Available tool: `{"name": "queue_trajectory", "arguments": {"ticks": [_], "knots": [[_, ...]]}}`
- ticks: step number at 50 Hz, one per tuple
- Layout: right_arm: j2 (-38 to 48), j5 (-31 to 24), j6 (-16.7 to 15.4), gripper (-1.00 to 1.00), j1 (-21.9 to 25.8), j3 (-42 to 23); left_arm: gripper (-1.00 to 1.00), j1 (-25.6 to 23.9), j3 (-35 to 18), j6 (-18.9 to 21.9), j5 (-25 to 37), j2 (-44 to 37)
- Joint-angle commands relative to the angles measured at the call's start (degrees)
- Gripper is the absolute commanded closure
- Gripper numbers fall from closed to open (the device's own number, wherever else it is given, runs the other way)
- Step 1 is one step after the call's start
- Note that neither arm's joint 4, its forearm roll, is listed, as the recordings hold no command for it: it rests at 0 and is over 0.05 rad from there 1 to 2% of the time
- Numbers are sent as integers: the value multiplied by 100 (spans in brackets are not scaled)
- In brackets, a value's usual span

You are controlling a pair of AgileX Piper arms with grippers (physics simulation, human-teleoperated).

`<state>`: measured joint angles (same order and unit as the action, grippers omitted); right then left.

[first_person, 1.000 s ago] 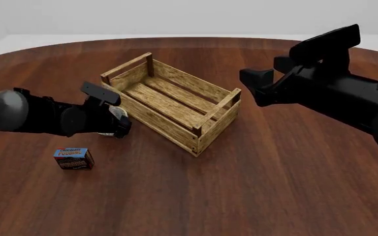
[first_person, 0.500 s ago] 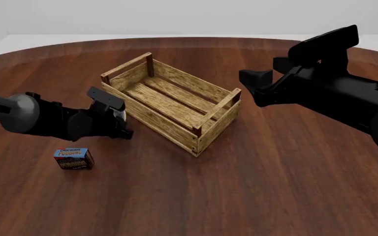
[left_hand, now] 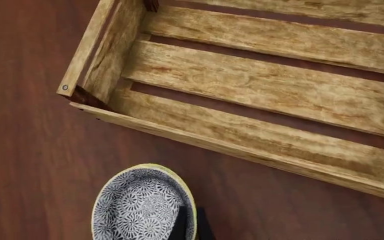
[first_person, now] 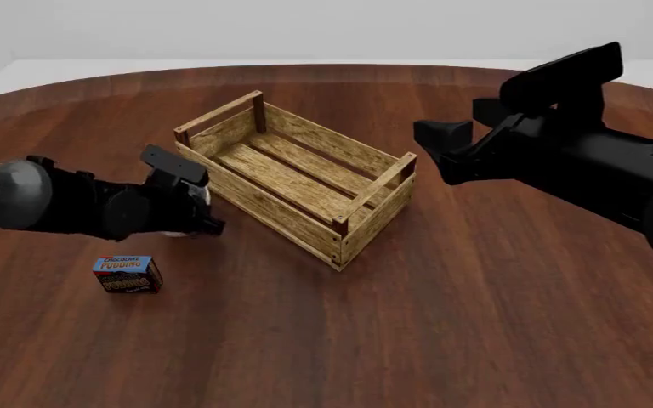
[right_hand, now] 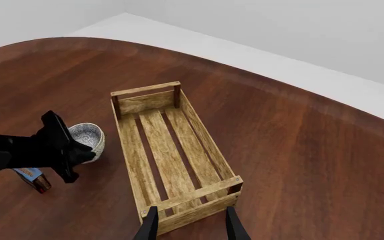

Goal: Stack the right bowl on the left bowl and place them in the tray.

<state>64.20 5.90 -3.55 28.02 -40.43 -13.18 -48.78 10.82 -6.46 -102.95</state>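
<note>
The left black gripper [first_person: 196, 212] sits low over the brown wood table [first_person: 474, 323], and its jaws are closed on the rim of a small round white bowl with a blue-grey flower pattern [left_hand: 144, 206]. In the left wrist view one dark fingertip [left_hand: 178, 226] is pressed inside the bowl's rim. A thin yellowish edge shows around that rim, so this may be two bowls stacked, but the pictures do not show it clearly. In the front view the bowl is almost all hidden behind the gripper.

Just in front of this gripper, on the near side, a small blue-topped pudding box [first_person: 128, 274] stands on the table.

Just past the bowl, to the gripper's right, is the big light-wood slatted tray with corner posts [first_person: 298, 174]. The bowl is beside the tray's long side and not inside it.

The right black gripper [right_hand: 189, 224] hangs high above the table, well apart from the bowl. Its two fingers stand apart with nothing between them. From its own camera it looks down over the near end of the tray.
</note>
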Motion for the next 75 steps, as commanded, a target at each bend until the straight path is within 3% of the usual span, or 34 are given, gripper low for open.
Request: {"name": "queue_trajectory", "arguments": {"ticks": [1, 44, 75], "knots": [[-42, -23, -1, -100, 10, 5, 100, 52, 57, 20, 228, 428], [-216, -104, -4, -100, -1, 13, 100, 155, 71, -23, 934, 1919], [-275, -138, 15, -100, -43, 5, 100, -34, -544, 326, 1736, 2619]]}}
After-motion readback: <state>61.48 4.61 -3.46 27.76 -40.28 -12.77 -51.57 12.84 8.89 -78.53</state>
